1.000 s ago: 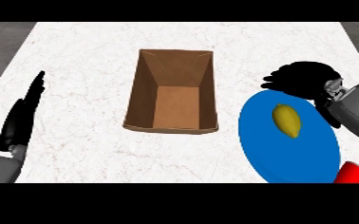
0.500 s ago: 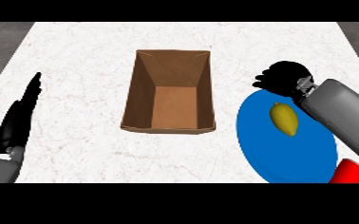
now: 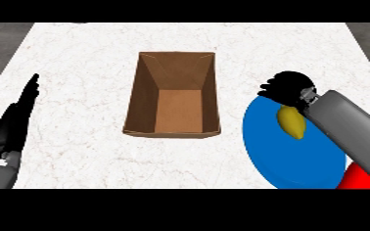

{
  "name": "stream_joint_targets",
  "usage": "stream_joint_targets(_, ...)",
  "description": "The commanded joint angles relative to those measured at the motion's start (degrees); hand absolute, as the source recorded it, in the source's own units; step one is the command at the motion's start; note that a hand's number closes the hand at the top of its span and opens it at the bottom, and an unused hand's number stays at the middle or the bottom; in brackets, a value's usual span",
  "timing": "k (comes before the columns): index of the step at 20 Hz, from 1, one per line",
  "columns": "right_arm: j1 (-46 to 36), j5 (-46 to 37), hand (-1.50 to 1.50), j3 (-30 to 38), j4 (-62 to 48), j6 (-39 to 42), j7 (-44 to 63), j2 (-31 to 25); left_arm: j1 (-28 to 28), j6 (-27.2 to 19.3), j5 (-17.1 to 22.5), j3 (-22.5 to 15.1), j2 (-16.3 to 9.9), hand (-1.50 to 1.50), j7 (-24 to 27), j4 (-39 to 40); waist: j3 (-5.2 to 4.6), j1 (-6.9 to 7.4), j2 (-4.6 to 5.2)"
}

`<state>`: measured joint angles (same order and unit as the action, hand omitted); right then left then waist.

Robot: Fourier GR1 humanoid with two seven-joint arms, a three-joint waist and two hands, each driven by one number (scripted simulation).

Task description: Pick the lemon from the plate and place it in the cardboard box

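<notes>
White marbled counter [image 3: 86,54] fills your head view, with the open cardboard box [image 3: 173,98] standing at centre frame, nothing visible inside it. At the right, you see the blue plate [image 3: 289,161] with the yellow lemon [image 3: 291,122] lying on its upper part, well apart from the box. Your right hand [image 3: 288,87] sits just above the lemon at the plate's upper edge, fingers curled, holding nothing you can see. Your left hand [image 3: 20,112] rests at the left edge, fingers straight and together, pointing up. A red object [image 3: 357,176] shows at the lower right corner.
</notes>
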<state>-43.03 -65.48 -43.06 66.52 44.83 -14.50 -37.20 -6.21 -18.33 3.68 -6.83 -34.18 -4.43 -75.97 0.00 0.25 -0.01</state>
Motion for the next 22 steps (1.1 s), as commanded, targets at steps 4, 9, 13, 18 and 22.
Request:
stream_joint_targets(4,4.0,-0.7,-1.5,2.9,3.1,2.7,-3.9,0.3,-0.3,0.1,-2.9,1.2,2.5,0.0,-0.4,0.5,0.0,-0.23,-0.05)
stream_joint_targets(9,8.1,-1.7,-1.5,2.0,8.6,4.3,-0.4,3.6,1.8,2.8,-2.4,4.3,2.2,0.0,4.4,3.1,-0.03,-0.37,-0.07)
stream_joint_targets(13,8.7,-4.1,-1.5,0.8,10.8,8.0,1.2,2.1,2.8,3.6,-3.2,5.0,3.0,0.0,5.8,3.4,-0.04,-0.17,-0.04)
stream_joint_targets(18,8.4,-7.8,-1.5,1.5,6.9,4.8,0.8,-0.5,0.0,2.5,-5.9,3.8,5.1,0.0,-0.7,-0.1,0.02,0.09,0.0)
stream_joint_targets(22,9.7,-11.3,-1.5,0.5,0.4,2.6,5.3,7.2,3.3,4.3,-5.1,5.6,5.4,0.0,2.2,-1.0,0.01,0.41,0.06)
